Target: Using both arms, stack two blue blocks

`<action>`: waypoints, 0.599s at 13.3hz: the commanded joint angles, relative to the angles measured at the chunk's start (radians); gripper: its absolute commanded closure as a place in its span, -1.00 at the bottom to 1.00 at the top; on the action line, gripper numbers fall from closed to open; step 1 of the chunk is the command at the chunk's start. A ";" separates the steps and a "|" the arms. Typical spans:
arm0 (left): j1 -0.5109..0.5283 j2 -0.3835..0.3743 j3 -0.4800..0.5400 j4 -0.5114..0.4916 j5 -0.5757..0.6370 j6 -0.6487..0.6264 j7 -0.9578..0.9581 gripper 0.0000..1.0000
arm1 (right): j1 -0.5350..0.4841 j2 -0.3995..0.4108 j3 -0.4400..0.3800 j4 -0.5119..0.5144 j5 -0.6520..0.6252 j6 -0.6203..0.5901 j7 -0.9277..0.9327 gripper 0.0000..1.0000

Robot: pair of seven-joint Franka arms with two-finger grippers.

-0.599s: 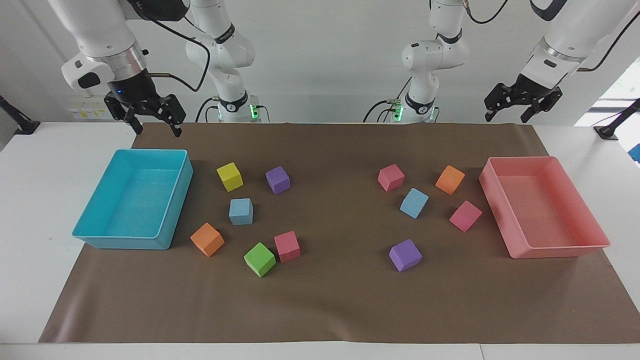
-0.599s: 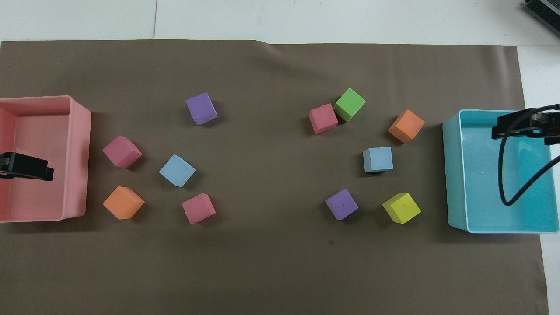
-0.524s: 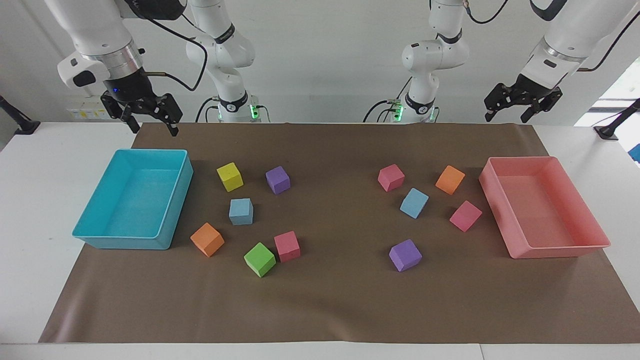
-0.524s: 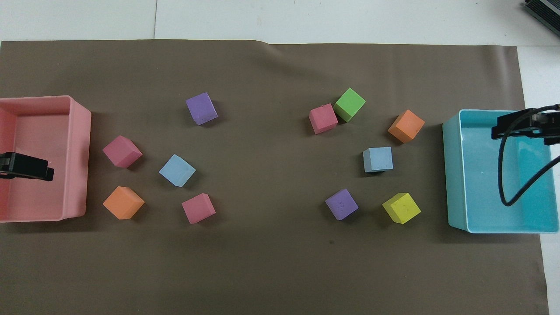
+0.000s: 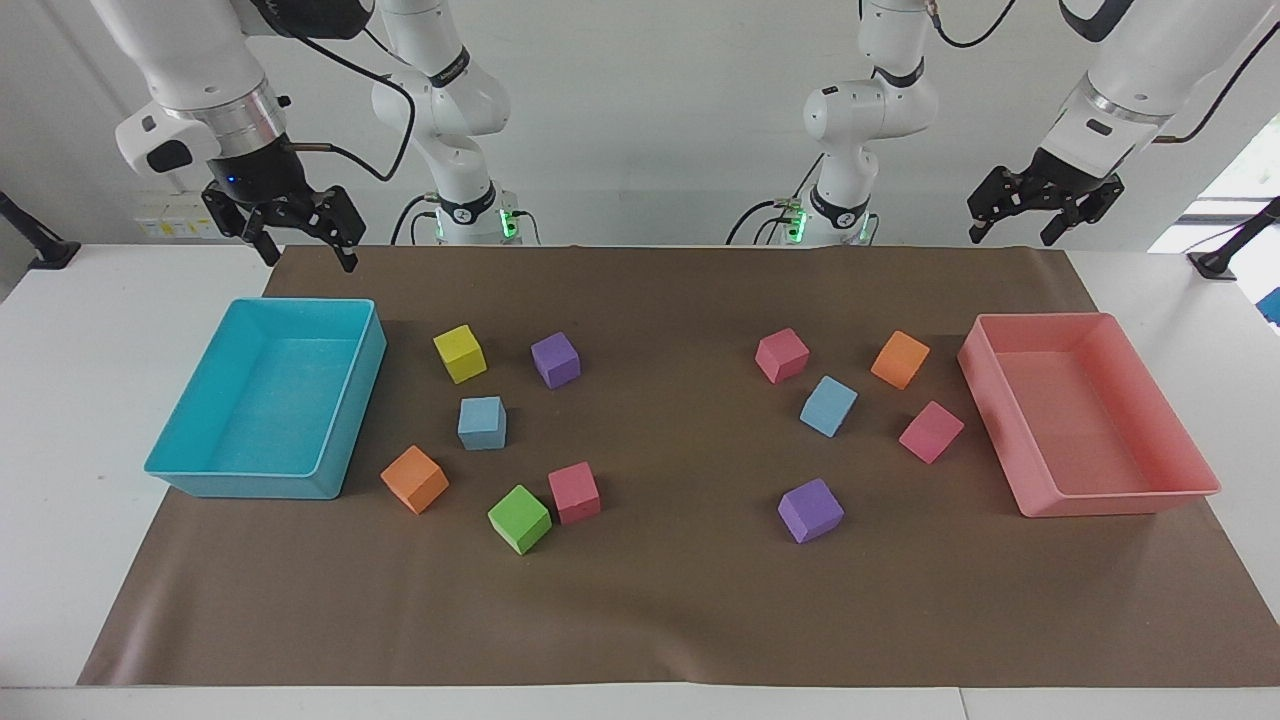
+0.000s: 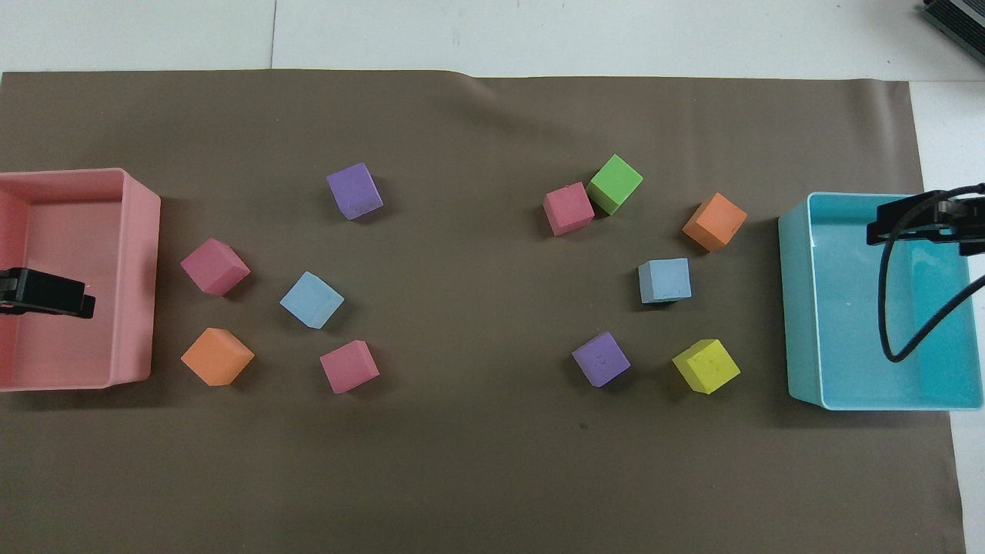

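Two light-blue blocks lie on the brown mat, apart from each other. One blue block (image 5: 482,422) (image 6: 664,280) sits toward the right arm's end among several other cubes. The second blue block (image 5: 828,405) (image 6: 312,299) sits toward the left arm's end, turned at an angle. My right gripper (image 5: 310,258) (image 6: 919,223) hangs high over the turquoise tray, open and empty. High over the pink tray, my left gripper (image 5: 1012,238) (image 6: 50,294) is also open and holds nothing. Neither gripper is near a block.
The turquoise tray (image 5: 352,400) stands at the right arm's end and the pink tray (image 5: 990,395) at the left arm's end. Yellow (image 5: 460,353), purple (image 5: 556,359), orange (image 5: 414,479), green (image 5: 519,519) and pink (image 5: 574,492) cubes ring the first block; pink, orange and purple cubes ring the second.
My right gripper has not moved. The left gripper and all the blocks stay where they were.
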State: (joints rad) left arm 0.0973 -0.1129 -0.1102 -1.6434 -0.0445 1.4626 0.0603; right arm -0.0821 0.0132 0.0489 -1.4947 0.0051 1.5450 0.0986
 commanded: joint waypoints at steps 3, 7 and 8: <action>0.013 -0.004 -0.008 0.004 -0.006 -0.004 0.009 -1.00 | -0.011 -0.032 0.006 -0.042 -0.007 0.014 0.013 -1.00; 0.013 -0.005 -0.008 0.005 -0.006 -0.004 0.009 -1.00 | -0.011 -0.038 0.008 -0.052 -0.007 0.015 0.016 -1.00; 0.013 -0.005 -0.008 0.005 -0.006 -0.004 0.009 -1.00 | -0.011 -0.038 0.008 -0.053 -0.005 0.017 0.016 -1.00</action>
State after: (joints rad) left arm 0.0973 -0.1129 -0.1104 -1.6434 -0.0445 1.4625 0.0602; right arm -0.0823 0.0062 0.0480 -1.5065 0.0050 1.5452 0.0987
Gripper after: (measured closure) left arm 0.000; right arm 0.000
